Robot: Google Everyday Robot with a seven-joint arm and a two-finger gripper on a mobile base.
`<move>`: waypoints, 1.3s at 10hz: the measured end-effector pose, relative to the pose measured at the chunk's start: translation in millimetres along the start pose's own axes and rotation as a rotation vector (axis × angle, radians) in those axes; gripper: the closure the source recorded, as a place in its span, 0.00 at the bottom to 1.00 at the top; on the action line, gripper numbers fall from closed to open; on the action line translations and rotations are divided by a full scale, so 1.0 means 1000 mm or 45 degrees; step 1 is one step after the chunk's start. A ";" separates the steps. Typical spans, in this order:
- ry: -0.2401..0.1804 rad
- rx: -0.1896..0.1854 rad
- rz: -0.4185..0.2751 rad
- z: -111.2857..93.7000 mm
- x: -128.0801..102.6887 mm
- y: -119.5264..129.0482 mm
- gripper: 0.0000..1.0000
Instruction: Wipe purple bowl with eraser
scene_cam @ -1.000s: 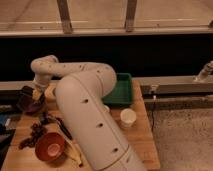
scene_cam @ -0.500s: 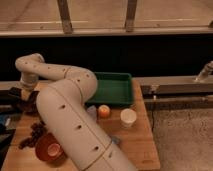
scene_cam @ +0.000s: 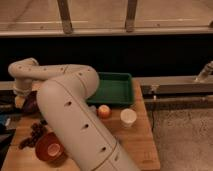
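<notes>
The purple bowl [scene_cam: 30,102] sits at the far left of the wooden tabletop [scene_cam: 140,142], showing only as a dark maroon curve just below the white arm's [scene_cam: 75,115] wrist joint, most of it hidden behind that arm. The eraser cannot be made out anywhere in this view. The end effector [scene_cam: 21,95] seems to be down at the left edge right by the purple bowl, under the rounded joint, partly covered by the arm, and whether its fingers are spread or pressed together cannot be told.

Compared with half a second ago, the arm has swung a little to the left: its joint now lies closer to the left edge, and its thick lower link covers about as much of the tabletop's middle as before. The purple bowl's sliver is still visible beside the wrist.

Moving outward, the orange-red bowl [scene_cam: 49,148] rests near the front left corner with a pale disc inside it, unchanged. Just behind it lies a cluster of dark purple grapes [scene_cam: 34,132]. To the right of the arm, a small orange fruit [scene_cam: 104,111] and a white cup [scene_cam: 128,117] stand near each other, both where they were. Behind them the green tray [scene_cam: 114,88] lies along the back edge of the tabletop, its left part hidden by the arm.
</notes>
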 end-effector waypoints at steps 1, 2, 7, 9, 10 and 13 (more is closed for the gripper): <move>0.019 0.001 0.036 -0.004 0.015 0.003 1.00; 0.032 0.004 0.069 -0.006 0.025 0.002 1.00; 0.105 0.085 0.219 -0.015 0.067 -0.040 1.00; 0.118 0.096 0.216 -0.010 0.060 -0.055 1.00; 0.121 0.095 0.203 -0.005 0.052 -0.063 1.00; 0.108 0.073 0.125 0.010 0.024 -0.065 1.00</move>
